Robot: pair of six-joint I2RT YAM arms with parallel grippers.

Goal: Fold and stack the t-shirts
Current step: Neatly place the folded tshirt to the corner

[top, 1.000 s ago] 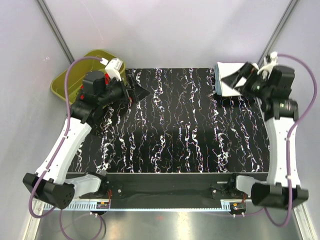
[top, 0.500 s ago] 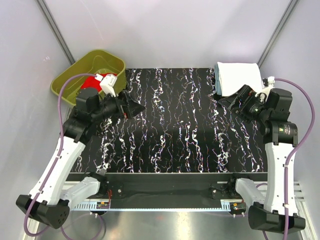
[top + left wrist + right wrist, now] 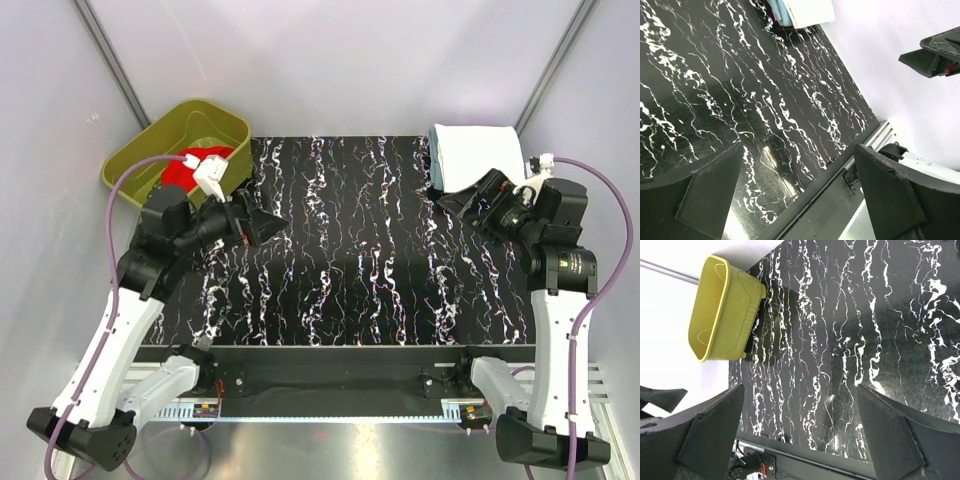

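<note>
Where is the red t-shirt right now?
In the top view, the red t-shirt lies inside the olive-green tub at the table's far-left corner, behind the left gripper.

Jaws spread wide frame the marbled table (image 3: 765,100), folded white t-shirt (image 3: 812,12) at its edge.

I count 2 arms, left arm (image 3: 125,310) and right arm (image 3: 552,330), carrying 2 grippers, left gripper (image 3: 272,222) and right gripper (image 3: 450,200). I see 1 olive-green tub (image 3: 735,315), 1 red t-shirt (image 3: 178,172), 1 table (image 3: 350,260) and 1 folded stack (image 3: 478,152) (white on top, pale blue beneath, so at least 2 pieces).
</note>
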